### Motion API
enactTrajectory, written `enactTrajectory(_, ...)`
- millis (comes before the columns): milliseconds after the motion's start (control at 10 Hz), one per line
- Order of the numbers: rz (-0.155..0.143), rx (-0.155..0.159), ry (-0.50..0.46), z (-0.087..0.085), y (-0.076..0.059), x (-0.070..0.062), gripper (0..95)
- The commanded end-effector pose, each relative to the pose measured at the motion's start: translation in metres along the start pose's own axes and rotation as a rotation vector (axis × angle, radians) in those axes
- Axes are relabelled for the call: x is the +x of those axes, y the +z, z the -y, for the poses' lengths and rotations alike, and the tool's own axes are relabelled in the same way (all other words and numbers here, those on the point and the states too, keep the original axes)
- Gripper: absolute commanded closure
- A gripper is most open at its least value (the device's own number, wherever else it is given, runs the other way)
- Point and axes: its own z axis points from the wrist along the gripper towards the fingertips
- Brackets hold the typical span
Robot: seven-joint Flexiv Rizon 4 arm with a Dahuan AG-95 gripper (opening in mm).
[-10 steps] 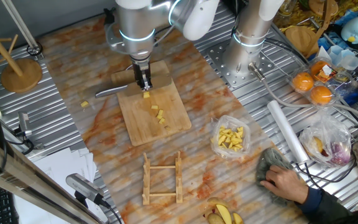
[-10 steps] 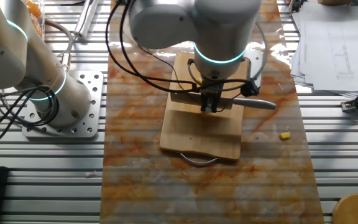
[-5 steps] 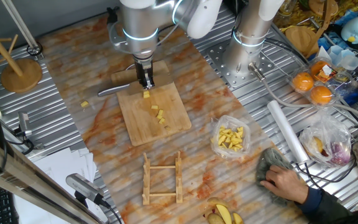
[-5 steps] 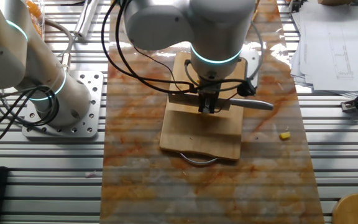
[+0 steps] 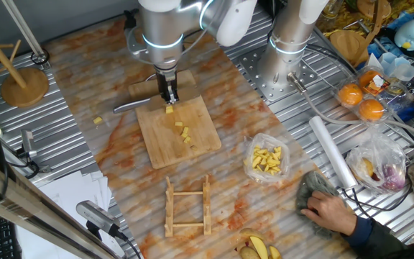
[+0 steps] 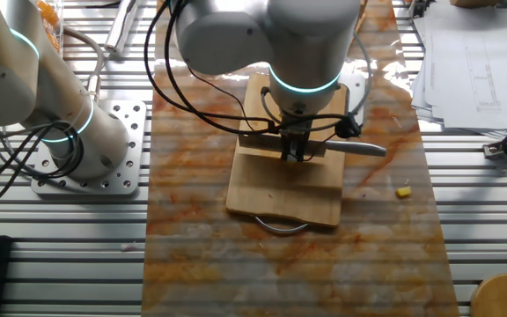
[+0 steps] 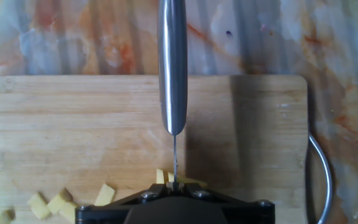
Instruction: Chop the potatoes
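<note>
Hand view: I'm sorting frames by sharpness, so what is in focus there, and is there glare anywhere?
Hand view: the cutting board grain is fairly sharp; the knife handle is soft with a pale sheen; the claw base is dark. The other fixed view: glare on the marbled mat.

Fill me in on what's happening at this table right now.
The robot arm is chopping potato on a wooden board. Its gripper holds a knife, blade down on a potato piece at the board's far end. A few cut potato bits lie mid-board, and one stray bit sits off the board. A person's hand rests on a cloth at the table's edge.
</note>
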Motion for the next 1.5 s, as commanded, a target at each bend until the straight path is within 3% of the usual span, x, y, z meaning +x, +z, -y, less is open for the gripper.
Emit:
enactTrajectory(100, -0.024, -0.003, -0.002, 0.001, 0.006, -0.002, 95.0)
enactTrajectory(500, -0.016, 0.007, -0.013, 0.001, -0.006, 0.001, 95.0)
enactTrajectory(600, -0.029, 0.006, -0.027, 0.007, -0.024, 0.004, 95.0)
enactTrajectory(700, -0.017, -0.002, -0.032, 0.018, -0.034, 0.006, 95.0)
enactTrajectory(1500, -0.018, 0.003, -0.019, 0.03, -0.03, 0.004, 95.0)
